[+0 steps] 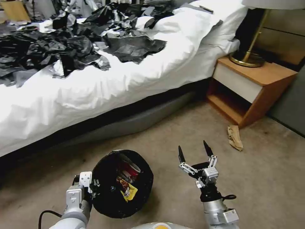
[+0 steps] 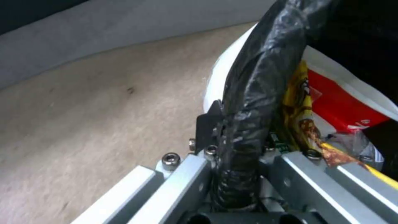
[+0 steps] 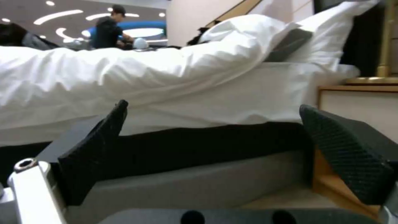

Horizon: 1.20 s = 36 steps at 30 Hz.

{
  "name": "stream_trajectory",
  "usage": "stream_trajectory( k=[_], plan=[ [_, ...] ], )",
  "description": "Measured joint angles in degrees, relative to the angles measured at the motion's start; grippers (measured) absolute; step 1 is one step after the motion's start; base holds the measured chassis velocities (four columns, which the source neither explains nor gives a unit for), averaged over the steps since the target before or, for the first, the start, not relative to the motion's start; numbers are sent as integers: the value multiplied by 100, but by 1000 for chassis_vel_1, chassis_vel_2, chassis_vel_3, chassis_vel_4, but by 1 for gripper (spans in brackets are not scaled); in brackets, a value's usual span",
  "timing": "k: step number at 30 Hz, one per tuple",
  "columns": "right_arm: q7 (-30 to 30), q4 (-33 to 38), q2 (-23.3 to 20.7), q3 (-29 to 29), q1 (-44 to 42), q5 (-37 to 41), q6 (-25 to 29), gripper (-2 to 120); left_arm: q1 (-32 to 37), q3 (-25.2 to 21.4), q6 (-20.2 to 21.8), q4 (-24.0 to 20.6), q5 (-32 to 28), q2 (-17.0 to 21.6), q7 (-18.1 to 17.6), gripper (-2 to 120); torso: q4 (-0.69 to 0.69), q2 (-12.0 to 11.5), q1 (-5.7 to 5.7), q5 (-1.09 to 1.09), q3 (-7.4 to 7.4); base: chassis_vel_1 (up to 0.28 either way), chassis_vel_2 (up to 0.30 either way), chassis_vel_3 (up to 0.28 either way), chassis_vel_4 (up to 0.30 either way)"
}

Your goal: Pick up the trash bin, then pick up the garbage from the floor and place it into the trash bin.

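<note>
The trash bin [image 1: 109,194], white with a black bag over its rim, hangs tilted just above the carpet at lower centre. My left gripper [image 1: 92,187] is shut on its rim [image 2: 244,124]. Inside lie a red-white packet [image 1: 130,168] [image 2: 340,109] and a yellow snack wrapper [image 1: 128,190] [image 2: 300,118]. A brown paper bag [image 1: 235,137], a piece of garbage, lies flat on the floor near the nightstand. My right gripper [image 1: 194,152] is open and empty, held above the carpet to the right of the bin, its fingers [image 3: 99,146] pointing toward the bed.
The bed [image 1: 127,79] with white bedding spans the back, strewn with black plastic sheets [image 1: 63,47]. A wooden nightstand [image 1: 251,89] with a brass lamp base [image 1: 246,58] stands at right. Open carpet [image 1: 270,178] lies to the right front.
</note>
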Motion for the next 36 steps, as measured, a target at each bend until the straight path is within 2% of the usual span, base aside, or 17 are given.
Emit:
stream_trajectory(
  k=[26,36],
  plan=[
    [41,-8,31,114,118,-28,39,100,-31,0,-11,25,-25,-20,-34,0,-2,0,0,0,0,-108,-111,-112,-115],
    [34,-26,43,124,151,-91,58,100,-60,1,-72,56,-44,-14,-32,0,2,0,0,0,0,-7,-9,-17,-14]
  ],
)
